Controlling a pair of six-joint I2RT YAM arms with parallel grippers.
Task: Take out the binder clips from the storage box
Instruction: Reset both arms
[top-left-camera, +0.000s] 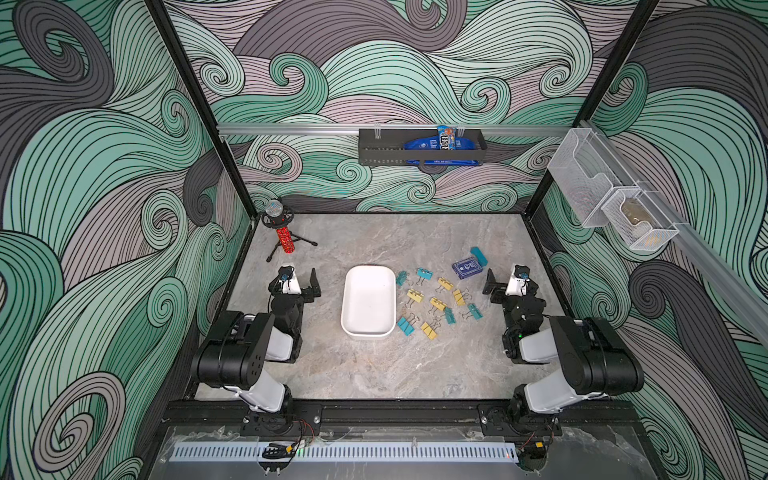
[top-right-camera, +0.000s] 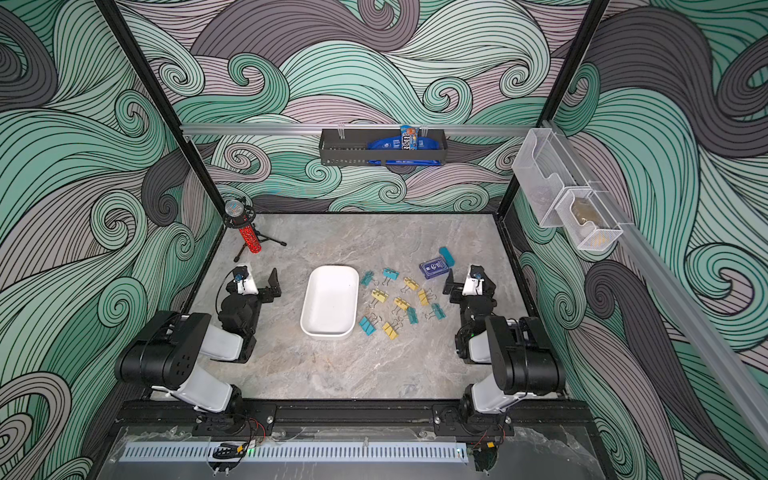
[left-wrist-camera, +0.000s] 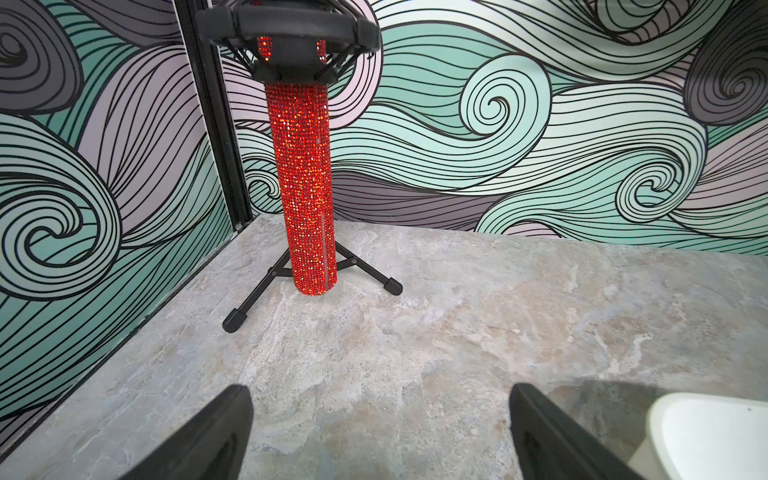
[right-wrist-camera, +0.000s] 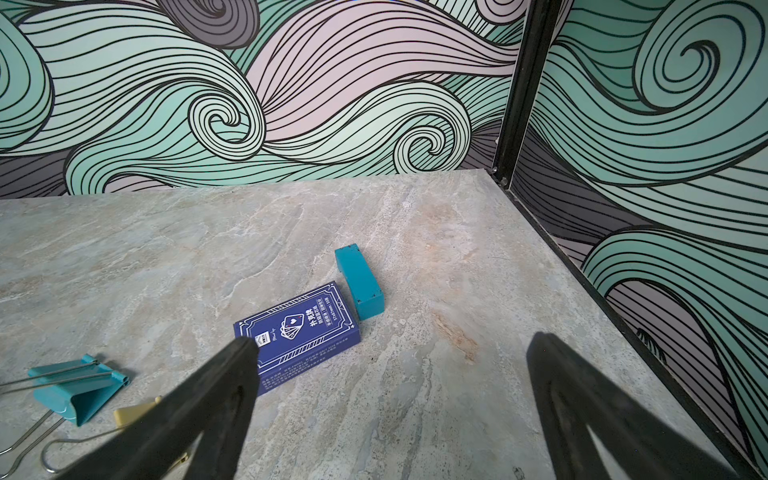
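Binder clips (top-left-camera: 414, 296) all lie beside the seemingly empty storage box (top-left-camera: 368, 299), so we'd rest left fingers (left-wrist-camera: 224, 428) and right fingers (right-wrist-camera: 216, 395) apart.

the grey marbled worktop (top-left-camera: 374, 374) carried the white storage box (top-left-camera: 368, 333) near its middle. the binder clips (top-left-camera: 437, 303), teal and pale yellow, lay scattered on the bare surface just beside the box, on its right. farther back lay a dark blue card box (top-left-camera: 468, 267) with a teal block (top-left-camera: 478, 253) just beside it. a red glittered microphone on a tripod (top-left-camera: 284, 243) stood in the far left corner.
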